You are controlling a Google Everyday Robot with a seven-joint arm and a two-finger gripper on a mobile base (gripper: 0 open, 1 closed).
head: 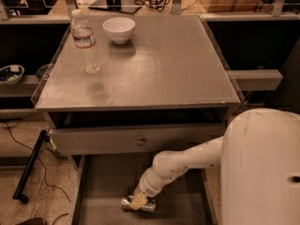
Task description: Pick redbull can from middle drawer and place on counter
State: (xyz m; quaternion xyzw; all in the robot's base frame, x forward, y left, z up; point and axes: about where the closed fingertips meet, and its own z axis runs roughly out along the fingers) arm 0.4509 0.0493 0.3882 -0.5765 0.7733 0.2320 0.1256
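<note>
The redbull can [149, 205] lies on its side on the floor of the open middle drawer [101, 186], near the bottom of the camera view. My gripper [138, 201] is down in the drawer, right on top of the can, with its tan fingertips touching it. The white arm reaches down to it from the lower right. The counter [159, 64] is the grey speckled top of the cabinet, above the drawer.
A clear water bottle [84, 41] and a white bowl [119, 29] stand at the counter's back left. A grey drawer front with a round knob [140, 141] sits above the open drawer. A black pole [29, 165] and cables lie on the floor at left.
</note>
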